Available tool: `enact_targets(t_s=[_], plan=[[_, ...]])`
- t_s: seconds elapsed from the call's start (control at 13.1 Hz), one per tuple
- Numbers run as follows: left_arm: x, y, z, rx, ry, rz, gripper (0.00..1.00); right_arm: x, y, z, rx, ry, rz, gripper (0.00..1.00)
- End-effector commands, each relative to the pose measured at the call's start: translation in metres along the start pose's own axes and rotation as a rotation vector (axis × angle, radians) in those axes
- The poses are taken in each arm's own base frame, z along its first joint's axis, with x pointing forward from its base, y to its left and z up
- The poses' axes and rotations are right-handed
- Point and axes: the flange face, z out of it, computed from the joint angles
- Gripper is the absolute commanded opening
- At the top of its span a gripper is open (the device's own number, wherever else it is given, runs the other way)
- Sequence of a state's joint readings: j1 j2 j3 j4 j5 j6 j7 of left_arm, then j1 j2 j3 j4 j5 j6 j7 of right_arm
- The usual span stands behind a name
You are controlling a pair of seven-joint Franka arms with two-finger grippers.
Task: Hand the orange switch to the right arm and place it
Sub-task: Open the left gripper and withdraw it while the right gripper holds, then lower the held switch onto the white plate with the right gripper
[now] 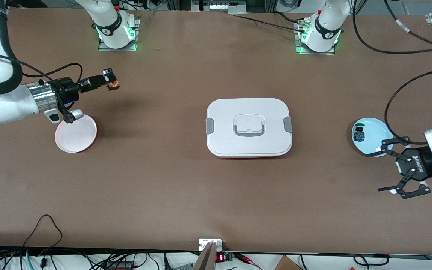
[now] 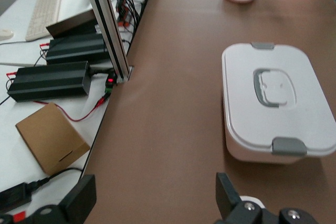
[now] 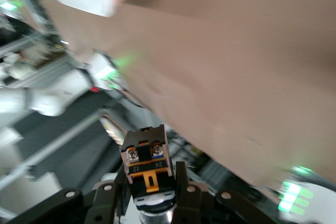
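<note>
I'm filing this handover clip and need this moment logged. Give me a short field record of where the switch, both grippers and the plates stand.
orange switch: held in the air, over bare table beside the pink plate
right gripper: shut on the orange switch
left gripper: open, empty, moving beside the blue plate
pink plate: nothing on it
blue plate: holds a dark switch
white lidded box: mid-table, closed

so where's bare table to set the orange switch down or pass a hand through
Bare table runs wide between the pink plate and the white lidded box, and along the whole strip nearer the front camera. It is crowded only at the left arm's end, where the open left end effector hangs by the blue plate. The right end effector holds the orange switch.
</note>
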State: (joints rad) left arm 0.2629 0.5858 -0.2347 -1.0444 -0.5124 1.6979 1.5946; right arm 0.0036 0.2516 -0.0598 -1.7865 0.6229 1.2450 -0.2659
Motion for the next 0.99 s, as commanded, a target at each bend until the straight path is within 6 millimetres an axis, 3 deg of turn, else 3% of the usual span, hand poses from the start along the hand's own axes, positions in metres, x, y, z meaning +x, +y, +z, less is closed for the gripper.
enact_targets(t_s=[0.0, 0.08, 0.15, 0.23, 0.31, 0.38, 0.53, 0.69, 0.76, 0.92], plan=[[0.082, 0.029, -0.014, 0.034, -0.292, 0.074, 1.0, -0.005, 0.019, -0.009, -0.174, 0.018, -0.076, 0.11], [0.107, 0.041, -0.028, 0.08, -0.38, 0.064, 1.0, -0.004, 0.027, -0.013, -0.241, 0.024, -0.096, 0.11], [0.141, 0.065, -0.033, 0.127, -0.468, 0.016, 1.0, -0.003, 0.034, -0.017, -0.313, 0.026, -0.118, 0.11], [0.161, 0.093, -0.034, 0.201, -0.577, -0.125, 1.0, -0.001, 0.04, -0.021, -0.383, 0.025, -0.164, 0.11], [0.173, 0.115, -0.041, 0.292, -0.611, -0.305, 1.0, 0.0, 0.045, -0.025, -0.43, 0.024, -0.205, 0.11], [0.182, 0.137, -0.036, 0.338, -0.612, -0.469, 1.0, 0.003, 0.051, -0.028, -0.485, 0.019, -0.247, 0.11], [0.172, 0.175, -0.022, 0.396, -0.626, -0.759, 1.0, 0.008, 0.07, -0.033, -0.638, 0.004, -0.367, 0.13], [0.154, 0.191, -0.004, 0.413, -0.63, -0.966, 1.0, 0.015, 0.083, -0.034, -0.755, -0.023, -0.555, 0.13], [0.144, 0.19, -0.008, 0.429, -0.606, -1.08, 1.0, 0.017, 0.089, -0.033, -0.792, -0.039, -0.599, 0.13], [0.115, 0.185, -0.036, 0.417, -0.59, -1.2, 1.0, 0.021, 0.099, -0.032, -0.865, -0.072, -0.688, 0.13]])
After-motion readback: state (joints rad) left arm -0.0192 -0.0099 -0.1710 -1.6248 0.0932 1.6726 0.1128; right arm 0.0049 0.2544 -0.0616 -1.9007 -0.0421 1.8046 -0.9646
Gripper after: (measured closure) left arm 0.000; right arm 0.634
